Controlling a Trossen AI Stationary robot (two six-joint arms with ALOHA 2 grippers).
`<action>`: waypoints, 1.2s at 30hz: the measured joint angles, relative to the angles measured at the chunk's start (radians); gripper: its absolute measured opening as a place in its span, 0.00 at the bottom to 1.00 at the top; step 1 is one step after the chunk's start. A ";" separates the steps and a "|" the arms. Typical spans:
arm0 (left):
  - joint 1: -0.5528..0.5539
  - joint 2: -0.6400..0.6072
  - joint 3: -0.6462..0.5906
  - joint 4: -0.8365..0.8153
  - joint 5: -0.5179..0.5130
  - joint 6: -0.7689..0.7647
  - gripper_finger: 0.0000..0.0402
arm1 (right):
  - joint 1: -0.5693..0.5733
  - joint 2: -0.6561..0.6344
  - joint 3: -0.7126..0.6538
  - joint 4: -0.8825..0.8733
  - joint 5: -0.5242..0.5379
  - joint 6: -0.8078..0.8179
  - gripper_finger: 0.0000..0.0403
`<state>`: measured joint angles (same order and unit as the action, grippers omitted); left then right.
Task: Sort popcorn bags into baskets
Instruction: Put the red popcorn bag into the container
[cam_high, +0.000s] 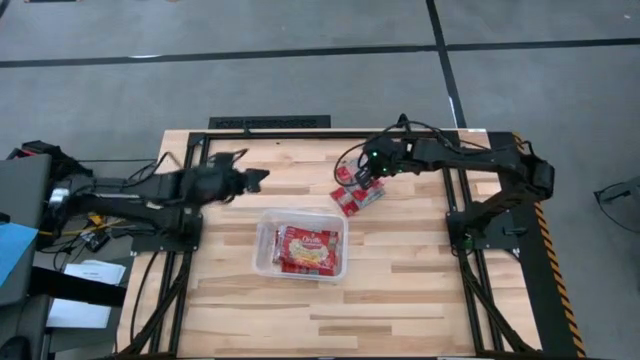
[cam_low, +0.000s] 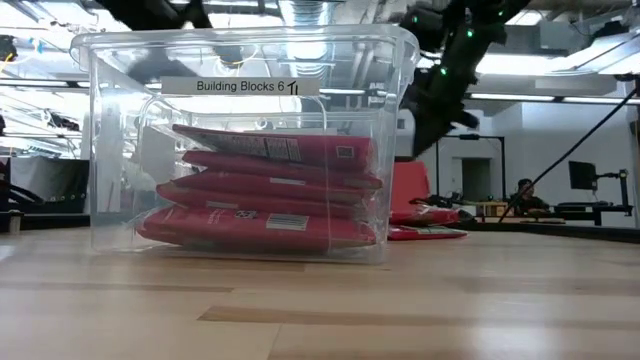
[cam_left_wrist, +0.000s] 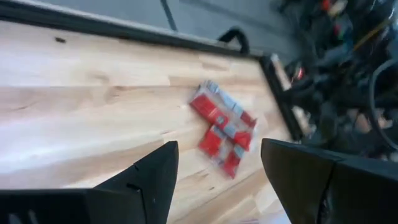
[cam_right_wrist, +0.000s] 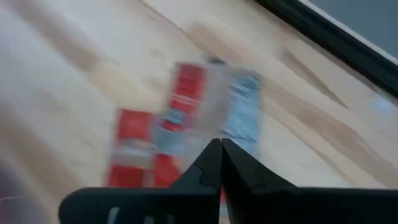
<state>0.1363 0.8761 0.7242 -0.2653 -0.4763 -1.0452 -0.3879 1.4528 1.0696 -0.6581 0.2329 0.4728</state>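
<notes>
The table (cam_high: 400, 300) is a top of pale wooden planks with a black metal frame along its edges, standing on a grey floor crossed by dark lines. At the far left, off the table, sit dark equipment, cables and some papers. The left gripper (cam_high: 262, 178) hangs over the left part of the table, up from the tub, with its fingers (cam_left_wrist: 155, 180) spread apart and nothing between them; past them its wrist view shows bare planks and the loose packets farther off. In the middle stands the clear plastic tub (cam_high: 262, 245), holding a stack of red popcorn bags (cam_high: 308, 250); from table height they lie flat, one on another, behind a wall labelled "Building Blocks 6". Just up and right of the tub, a small cluster of loose bags (cam_high: 352, 198) lies on the wood, overlapping. The right gripper (cam_high: 368, 182) is over that cluster, its fingers pressed together with nothing seen held. The right arm's base stands near the right edge, which carries a yellow and black striped strip. Beyond the table is a bright room with ceiling lights, screens on stands and a person (cam_low: 524, 192) seated far off.
</notes>
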 joint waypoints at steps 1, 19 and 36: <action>0.061 0.027 0.000 0.021 0.086 0.031 0.55 | -0.008 0.010 -0.005 -0.011 0.011 0.006 0.08; 0.420 0.624 0.000 0.596 0.813 0.124 0.57 | -0.083 0.365 0.043 0.209 -0.293 -0.181 0.07; 0.420 0.839 0.000 0.713 0.759 0.079 0.57 | -0.023 0.349 0.106 0.231 -0.262 -0.175 0.04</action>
<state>0.5563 1.7150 0.7246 0.4481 0.2824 -0.9659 -0.4113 1.8017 1.1753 -0.4272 -0.0291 0.2975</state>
